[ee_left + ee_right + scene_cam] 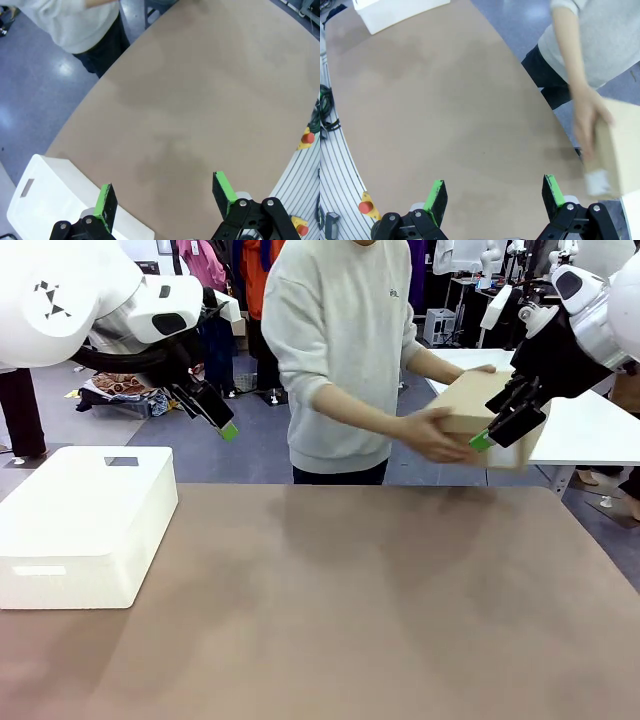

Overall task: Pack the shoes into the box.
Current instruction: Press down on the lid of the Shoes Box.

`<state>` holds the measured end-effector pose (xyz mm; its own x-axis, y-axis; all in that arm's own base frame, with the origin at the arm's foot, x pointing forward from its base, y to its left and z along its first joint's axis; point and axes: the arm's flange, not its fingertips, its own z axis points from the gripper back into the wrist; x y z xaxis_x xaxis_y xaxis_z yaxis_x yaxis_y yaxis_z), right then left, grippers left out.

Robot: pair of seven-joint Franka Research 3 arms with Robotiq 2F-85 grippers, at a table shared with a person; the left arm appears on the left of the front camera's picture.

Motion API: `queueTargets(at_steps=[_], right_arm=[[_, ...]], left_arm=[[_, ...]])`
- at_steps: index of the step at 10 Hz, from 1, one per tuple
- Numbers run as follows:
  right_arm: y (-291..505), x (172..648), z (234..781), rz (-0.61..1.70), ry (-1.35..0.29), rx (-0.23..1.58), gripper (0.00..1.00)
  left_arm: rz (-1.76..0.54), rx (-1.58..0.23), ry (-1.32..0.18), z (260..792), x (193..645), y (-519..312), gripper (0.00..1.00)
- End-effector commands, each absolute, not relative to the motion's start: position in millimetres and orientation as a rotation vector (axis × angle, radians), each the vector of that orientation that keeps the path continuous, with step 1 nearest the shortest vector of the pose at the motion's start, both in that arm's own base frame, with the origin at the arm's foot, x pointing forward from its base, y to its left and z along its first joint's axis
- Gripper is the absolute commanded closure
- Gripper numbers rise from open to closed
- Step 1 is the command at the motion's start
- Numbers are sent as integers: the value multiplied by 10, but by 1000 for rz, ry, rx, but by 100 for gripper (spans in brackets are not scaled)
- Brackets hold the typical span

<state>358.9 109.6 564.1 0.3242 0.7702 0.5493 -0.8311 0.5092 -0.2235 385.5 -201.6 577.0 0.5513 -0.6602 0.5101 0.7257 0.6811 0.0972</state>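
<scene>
The table carries a white block at the robot's left. At the far right edge the person's hands hold the box in the air, just beyond the right gripper, which hangs with jaws wide and empty. The left gripper, also spread and empty, is well apart. The right wrist view shows the box's side wall, blurred; its long axis I cannot tell.
</scene>
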Motion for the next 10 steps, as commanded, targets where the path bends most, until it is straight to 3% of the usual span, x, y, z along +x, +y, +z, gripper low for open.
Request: queueTargets(at_steps=[1,10], right_arm=[[1126,3612,5684,1032,-654,98,0],[1126,3612,5684,1032,-654,98,0]], left_arm=[[-820,-125,-547,5785,3861,-2007,0],[-820,-125,-547,5785,3861,-2007,0]])
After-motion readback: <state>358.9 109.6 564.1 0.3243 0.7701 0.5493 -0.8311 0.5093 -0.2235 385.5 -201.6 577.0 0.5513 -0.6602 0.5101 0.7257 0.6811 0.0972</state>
